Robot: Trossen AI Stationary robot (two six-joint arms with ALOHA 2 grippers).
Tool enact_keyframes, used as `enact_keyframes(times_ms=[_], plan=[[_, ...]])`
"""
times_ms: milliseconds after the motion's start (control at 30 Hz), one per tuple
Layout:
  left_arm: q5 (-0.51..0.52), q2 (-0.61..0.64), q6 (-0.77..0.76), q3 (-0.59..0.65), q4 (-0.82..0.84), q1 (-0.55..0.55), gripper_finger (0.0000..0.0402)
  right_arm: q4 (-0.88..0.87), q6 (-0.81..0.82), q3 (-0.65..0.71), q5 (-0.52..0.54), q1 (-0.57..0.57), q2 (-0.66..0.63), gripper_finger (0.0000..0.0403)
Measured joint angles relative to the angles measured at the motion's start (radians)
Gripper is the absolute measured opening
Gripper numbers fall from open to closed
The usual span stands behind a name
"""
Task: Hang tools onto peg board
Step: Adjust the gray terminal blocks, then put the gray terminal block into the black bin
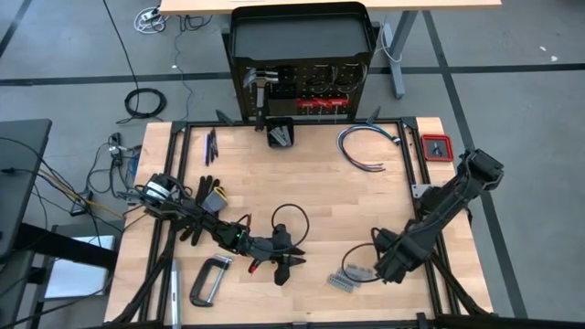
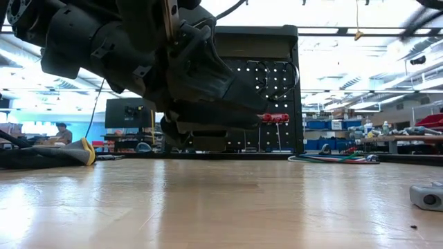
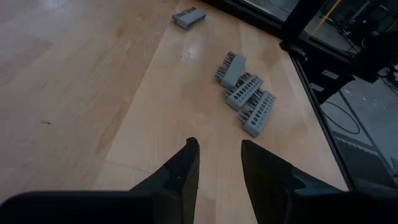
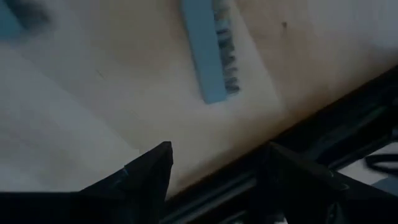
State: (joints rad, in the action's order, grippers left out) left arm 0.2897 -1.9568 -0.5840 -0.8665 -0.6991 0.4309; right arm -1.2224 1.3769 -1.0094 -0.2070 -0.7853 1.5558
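From above, my left tool point(image 1: 285, 265) hovers empty near the front edge of the counter point(image 1: 311, 183), around mid-width, while my right tool point(image 1: 382, 268) sits low toward the front right corner, just beside a cluster of grey metal pieces point(image 1: 345, 280). The grey C-clamp point(image 1: 209, 279) lies near the front left corner. Beyond the back edge stands the peg board point(image 1: 302, 91), with a hammer point(image 1: 262, 84) and red-handled drivers point(image 1: 322, 100) hung on it.

At counter height, the left arm fills the upper left and middle of the frame; the peg board point(image 2: 273, 97) stands behind it.

From the left wrist, the fingers point(image 3: 180, 174) are spread a moderate way, gripping nothing, the grey pieces point(image 3: 245, 93) lying ahead near the right edge.

From the right wrist, the fingers point(image 4: 146, 171) are spread wide over bare wood by the counter's edge, a grey piece point(image 4: 208, 50) just ahead.

I judge these pieces light, rigid and slick; a pinch across the short sides should hold. The C-clamp looks heavier, best taken by its frame.
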Motion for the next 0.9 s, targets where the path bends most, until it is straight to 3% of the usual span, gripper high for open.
enact_keyframes(times_ms=[267,367,567,733,900], plan=[[-0.012,0.0,-0.022,0.0,-0.005,0.001,0.0125,0.146,-0.301,0.164,-0.07,0.047,0.0,0.0245],[-0.014,0.0,-0.022,0.0,-0.005,0.0,0.0125,0.164,-0.386,0.229,-0.082,0.129,0.0,0.0226],[-0.013,0.0,0.004,0.0,0.0,-0.002,0.0125,0.362,-0.526,0.273,-0.145,0.327,0.007,0.0201],[-0.013,0.0,0.015,-0.002,0.015,-0.008,0.0125,0.448,-0.605,0.176,0.099,0.48,0.014,0.02],[-0.014,0.0,0.005,-0.002,0.035,-0.012,0.0125,0.427,-0.715,0.045,0.238,0.545,0.012,0.02]])
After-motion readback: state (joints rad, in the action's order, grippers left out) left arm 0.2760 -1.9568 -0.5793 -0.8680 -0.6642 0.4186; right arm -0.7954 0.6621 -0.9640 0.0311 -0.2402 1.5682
